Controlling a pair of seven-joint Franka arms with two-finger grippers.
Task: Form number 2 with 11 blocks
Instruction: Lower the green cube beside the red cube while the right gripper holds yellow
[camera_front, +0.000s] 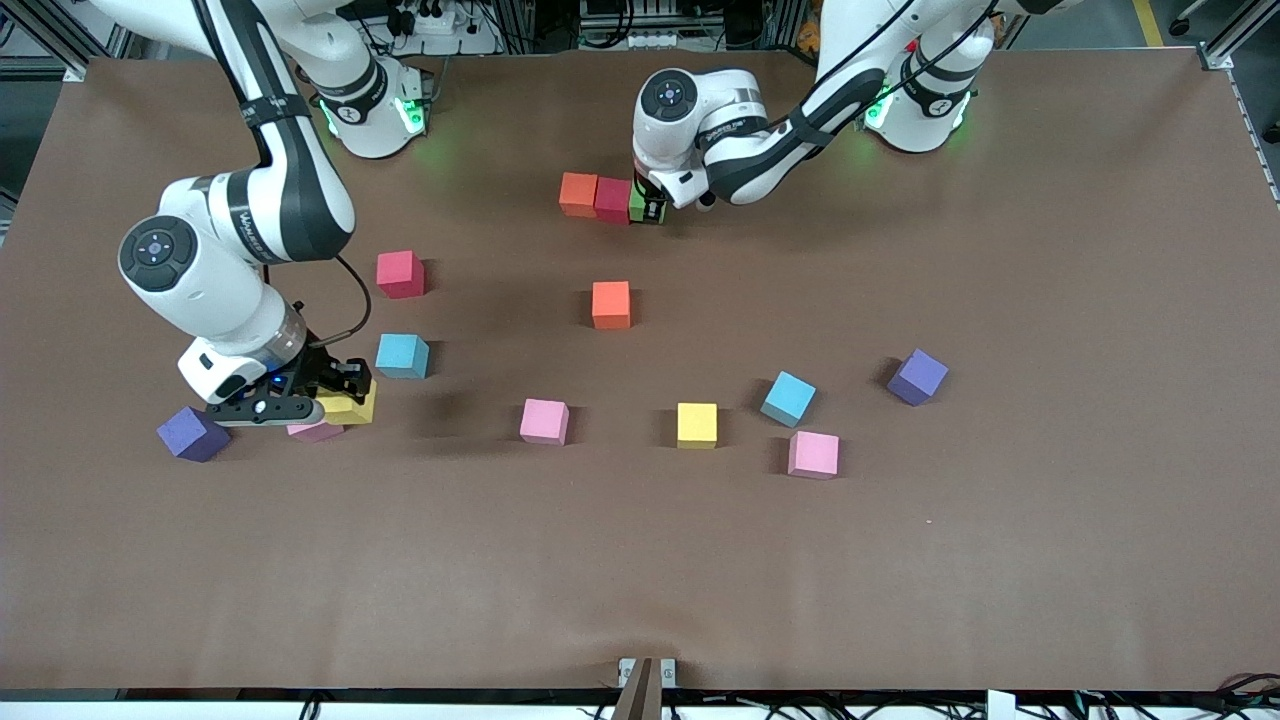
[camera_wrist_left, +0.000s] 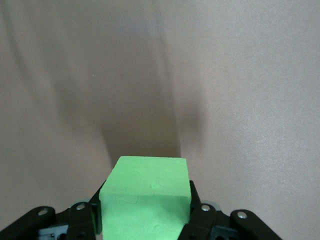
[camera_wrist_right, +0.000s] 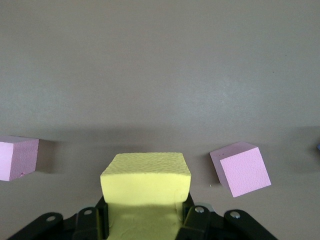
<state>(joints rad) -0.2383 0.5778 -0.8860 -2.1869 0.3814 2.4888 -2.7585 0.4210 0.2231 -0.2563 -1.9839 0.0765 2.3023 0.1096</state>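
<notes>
Nearest the front cam there's a loose spread on the brown surface (camera_front: 640, 560): a pink block (camera_front: 813, 454), a yellow block (camera_front: 697, 424), another pink one (camera_front: 544, 421) and a light blue block (camera_front: 788, 398), w/ a purple cube (camera_front: 917, 377) off toward the left arm's end (not part of the job afaik). At the right arm's end the right end effector (camera_front: 335, 392) is clamping a yellow cube (camera_wrist_right: 146, 179) tight, holding it up high, right over a third pink block (camera_front: 315, 431), another purple cube (camera_front: 192, 434) just beside. A bit farther up are a second light blue block (camera_front: 402, 355), an orange block (camera_front: 611, 304) and a deeper pink block (camera_front: 400, 273). Farthest, the number 2 is only starting: an orange cube (camera_front: 578, 194) and a red cube (camera_front: 612, 199) touching in a row, and the left end effector (camera_front: 650, 207) is gripping the green cube (camera_wrist_left: 146, 197) right against the red one. So imo we're finishing the top row; next the left needs to let go w/o nudging the row, and the yellow has to come over.
</notes>
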